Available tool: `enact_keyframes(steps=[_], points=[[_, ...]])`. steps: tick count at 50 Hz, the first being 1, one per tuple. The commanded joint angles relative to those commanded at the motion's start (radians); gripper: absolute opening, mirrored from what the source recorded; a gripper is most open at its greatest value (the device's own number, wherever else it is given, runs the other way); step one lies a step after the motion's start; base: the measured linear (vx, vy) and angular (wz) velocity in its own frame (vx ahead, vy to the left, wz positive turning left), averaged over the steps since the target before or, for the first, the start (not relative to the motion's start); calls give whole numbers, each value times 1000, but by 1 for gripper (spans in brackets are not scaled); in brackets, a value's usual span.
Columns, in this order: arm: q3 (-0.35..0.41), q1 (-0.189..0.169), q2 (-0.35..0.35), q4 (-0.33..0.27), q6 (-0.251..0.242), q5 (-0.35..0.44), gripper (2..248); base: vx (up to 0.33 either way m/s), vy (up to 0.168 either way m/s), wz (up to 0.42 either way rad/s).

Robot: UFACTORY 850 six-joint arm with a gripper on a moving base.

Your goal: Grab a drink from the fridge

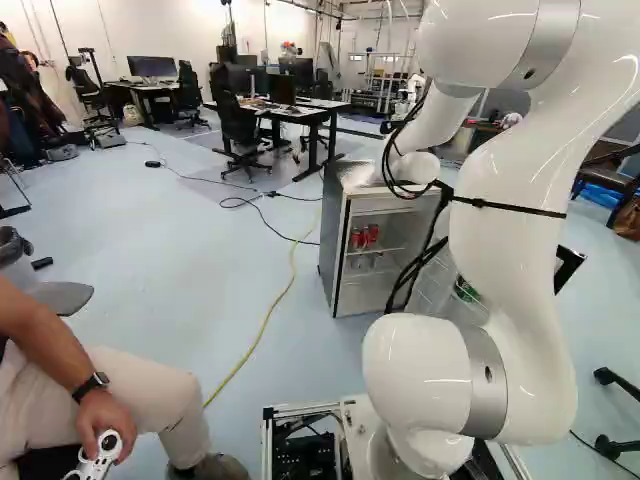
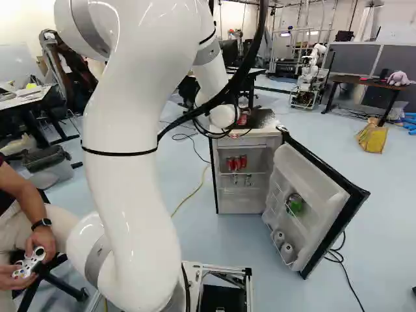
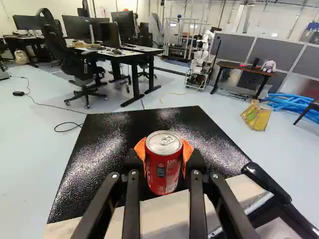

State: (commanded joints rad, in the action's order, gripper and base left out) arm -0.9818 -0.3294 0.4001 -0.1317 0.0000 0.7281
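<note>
In the right base view the gripper (image 2: 238, 125) is mostly hidden behind the arm's wrist, at the top of the small fridge (image 2: 224, 203). The wrist view shows the gripper (image 3: 164, 158) shut on a red drink can (image 3: 163, 172), an orange pad against either side. This can is upright over the fridge's black top (image 3: 107, 154); whether it rests there or hangs just above, I cannot tell. Inside the open fridge, more red cans (image 2: 236, 163) stand on a shelf. The fridge door (image 2: 338, 214) is swung wide open, with a green item (image 2: 295, 204) in its rack.
A seated person's hand with a controller (image 2: 29, 261) is at the left of the right base view. A yellow cable (image 1: 270, 318) crosses the floor left of the fridge. Desks (image 1: 300, 112) and chairs stand beyond. Another robot (image 3: 200, 62) and a yellow bag (image 3: 256, 117) are farther back.
</note>
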Motion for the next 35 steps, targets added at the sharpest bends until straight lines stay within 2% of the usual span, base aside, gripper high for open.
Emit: enact_keyframes(steps=[35], points=[[-23,3,18,34,0,0,91,0,0,0]])
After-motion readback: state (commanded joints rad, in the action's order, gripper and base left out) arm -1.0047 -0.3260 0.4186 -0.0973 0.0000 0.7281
